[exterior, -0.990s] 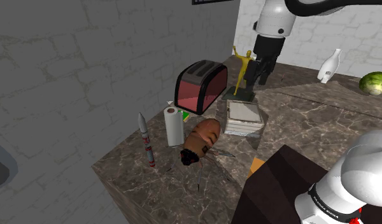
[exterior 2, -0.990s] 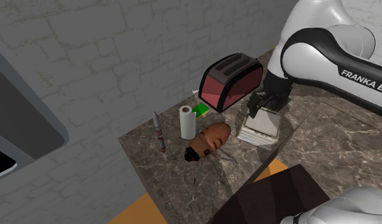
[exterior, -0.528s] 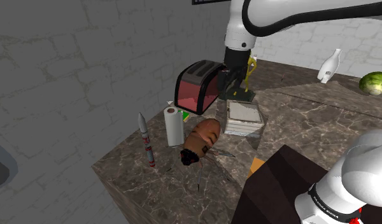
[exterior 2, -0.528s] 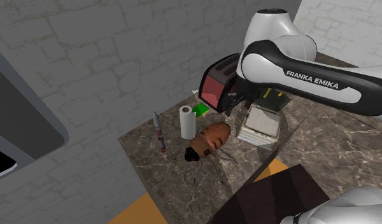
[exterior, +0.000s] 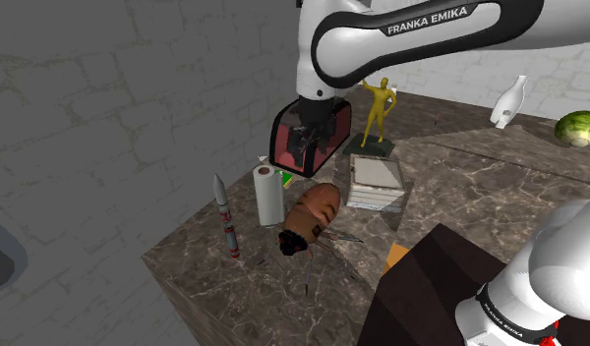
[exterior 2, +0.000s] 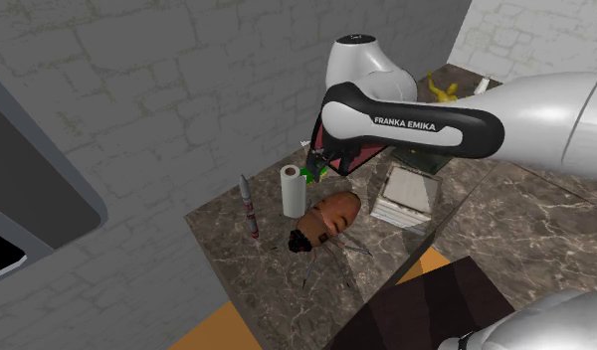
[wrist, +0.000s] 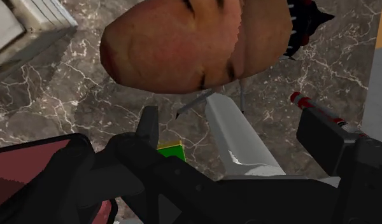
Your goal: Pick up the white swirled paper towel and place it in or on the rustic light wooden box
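The white arm [exterior 2: 416, 124] covers most of the dark red toaster [exterior 2: 361, 161] in the second exterior view, and the yellow figurine [exterior 2: 443, 91] at its 2 o'clock shows as a sliver. In the wrist view the end effector [wrist: 229, 121] hides one end of the white paper towel roll [wrist: 244, 143] (the small green block [wrist: 170, 151] too, partly).

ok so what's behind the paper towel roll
A small green thing lies behind the roll, towards the red toaster. The roll and the gripper hide most of it, so I cannot tell what it is.
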